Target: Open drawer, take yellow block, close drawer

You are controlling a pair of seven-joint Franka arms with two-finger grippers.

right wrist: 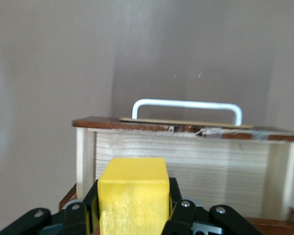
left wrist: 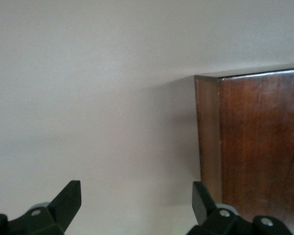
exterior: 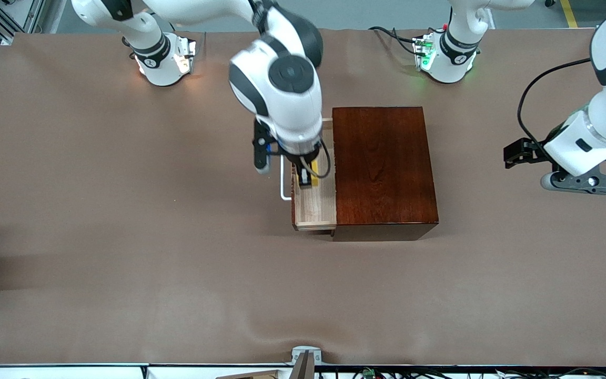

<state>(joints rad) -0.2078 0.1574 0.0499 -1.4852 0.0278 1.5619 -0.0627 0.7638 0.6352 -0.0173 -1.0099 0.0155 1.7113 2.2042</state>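
Observation:
The drawer [exterior: 314, 206] stands pulled out of the mahogany box [exterior: 382, 163] toward the right arm's end of the table, its white handle [exterior: 283, 181] outermost. My right gripper [exterior: 306, 178] is above the pale tray and is shut on the yellow block [exterior: 314, 169]. In the right wrist view the yellow block [right wrist: 133, 193] fills the space between the black fingers [right wrist: 176, 205], with the drawer front [right wrist: 186, 159] and the handle [right wrist: 186, 105] ahead of it. My left gripper [exterior: 511, 153] waits open over the table at the left arm's end, nothing between its fingertips [left wrist: 68, 198].
The box [left wrist: 259, 147] shows its edge in the left wrist view. Brown cloth [exterior: 124, 210] covers the whole table. Both arm bases [exterior: 163, 58] stand along the edge farthest from the front camera.

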